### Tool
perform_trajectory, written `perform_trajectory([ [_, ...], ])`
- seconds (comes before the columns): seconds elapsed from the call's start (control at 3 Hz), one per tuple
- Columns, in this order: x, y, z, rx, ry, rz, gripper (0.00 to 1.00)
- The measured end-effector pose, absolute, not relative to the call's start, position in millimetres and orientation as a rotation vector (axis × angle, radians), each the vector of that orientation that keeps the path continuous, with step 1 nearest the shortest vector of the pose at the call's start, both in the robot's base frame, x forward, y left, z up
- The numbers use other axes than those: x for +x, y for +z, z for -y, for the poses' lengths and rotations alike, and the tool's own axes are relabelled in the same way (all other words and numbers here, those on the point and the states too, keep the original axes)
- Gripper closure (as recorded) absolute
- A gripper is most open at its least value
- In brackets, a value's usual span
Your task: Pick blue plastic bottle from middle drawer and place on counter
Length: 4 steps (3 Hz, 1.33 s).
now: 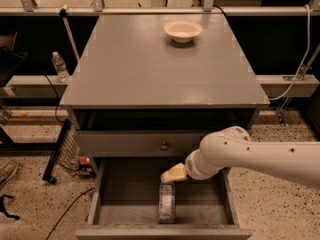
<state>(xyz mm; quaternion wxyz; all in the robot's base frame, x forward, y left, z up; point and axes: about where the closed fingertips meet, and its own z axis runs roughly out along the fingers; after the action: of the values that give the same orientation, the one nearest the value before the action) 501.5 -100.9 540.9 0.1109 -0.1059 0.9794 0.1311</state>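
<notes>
The blue plastic bottle lies on its side on the floor of the open middle drawer, near the drawer's front wall and pointing front to back. My gripper, cream-coloured at the end of the white arm, hangs inside the drawer just above the far end of the bottle. The arm reaches in from the right. The counter is the grey cabinet top above.
A cream bowl sits at the back of the counter. A shut drawer front with a round knob is just above the open drawer. A clear water bottle stands on a ledge to the left. A black rack leans by the cabinet's left side.
</notes>
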Motion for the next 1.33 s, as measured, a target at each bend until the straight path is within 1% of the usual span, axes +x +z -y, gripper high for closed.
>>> perform_trajectory([
  [0.67, 515, 483, 77, -0.203, 0.458, -2.950, 0.00],
  [1.33, 508, 451, 69, -0.141, 0.472, -2.956, 0.00],
])
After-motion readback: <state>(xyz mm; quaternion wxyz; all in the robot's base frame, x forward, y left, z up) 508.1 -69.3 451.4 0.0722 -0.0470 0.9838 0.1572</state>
